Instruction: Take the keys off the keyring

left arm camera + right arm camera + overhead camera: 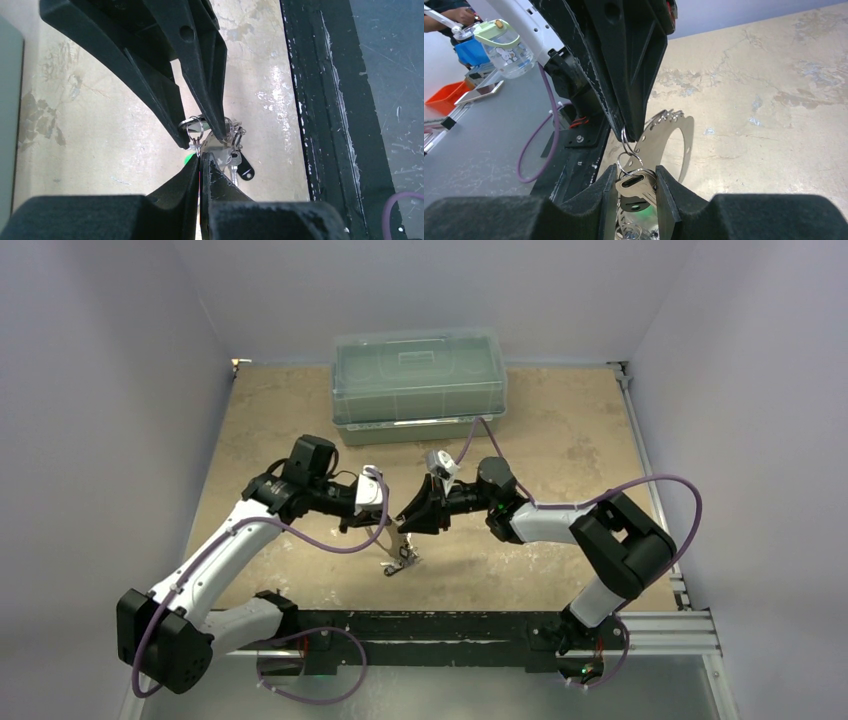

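Observation:
My two grippers meet above the middle of the table. My left gripper [386,518] [201,159] is shut on a small silver split ring [194,126] [624,136]. My right gripper [410,516] [635,172] is shut on the head of a silver key [637,184] that hangs from a second small ring [629,162]. The keyring [687,145] shows as a large silver loop with small holes behind both grippers. More keys hang below [400,560]: another silver key [233,162], a black-headed one [245,171] [631,204] and a glimpse of green [188,159].
A clear box with a pale green lid [418,385] stands at the back of the table. A black rail [450,625] [325,100] runs along the near edge. Grey walls close in the left, right and back sides.

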Robot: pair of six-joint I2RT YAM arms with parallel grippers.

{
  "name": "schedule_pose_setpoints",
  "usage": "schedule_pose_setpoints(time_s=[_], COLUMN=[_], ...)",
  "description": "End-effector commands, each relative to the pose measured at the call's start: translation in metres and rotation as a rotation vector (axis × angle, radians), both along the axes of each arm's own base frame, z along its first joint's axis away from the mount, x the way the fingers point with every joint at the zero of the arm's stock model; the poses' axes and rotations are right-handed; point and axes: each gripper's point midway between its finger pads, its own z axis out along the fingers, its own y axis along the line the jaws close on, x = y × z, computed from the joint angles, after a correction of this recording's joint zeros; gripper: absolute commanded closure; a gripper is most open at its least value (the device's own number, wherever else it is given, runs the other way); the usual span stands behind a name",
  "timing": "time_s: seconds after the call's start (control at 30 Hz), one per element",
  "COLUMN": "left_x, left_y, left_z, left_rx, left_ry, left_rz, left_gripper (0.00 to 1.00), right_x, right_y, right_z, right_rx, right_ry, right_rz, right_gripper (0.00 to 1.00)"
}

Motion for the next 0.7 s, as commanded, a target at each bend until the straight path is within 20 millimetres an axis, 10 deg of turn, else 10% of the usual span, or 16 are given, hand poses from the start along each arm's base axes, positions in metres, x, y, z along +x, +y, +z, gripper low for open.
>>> schedule_pose_setpoints(time_s=[0.0,0.67], left_x=[0.0,0.013], left_y=[0.003,0.002], left_z=[-0.001,-0.014], left_rx=[-0.005,0.069], left_ry=[-0.042,0.193], left_rz=[-0.012,0.14], left_gripper=[1.0,1.0], right_x=[0.005,0.012], right_y=[0.001,-0.004], right_z=[0.026,0.035], right_rx=[0.053,0.059], right_ry=[-0.081,-0.155], right_rz=[-0.011,-0.001], right_gripper=[1.0,1.0])
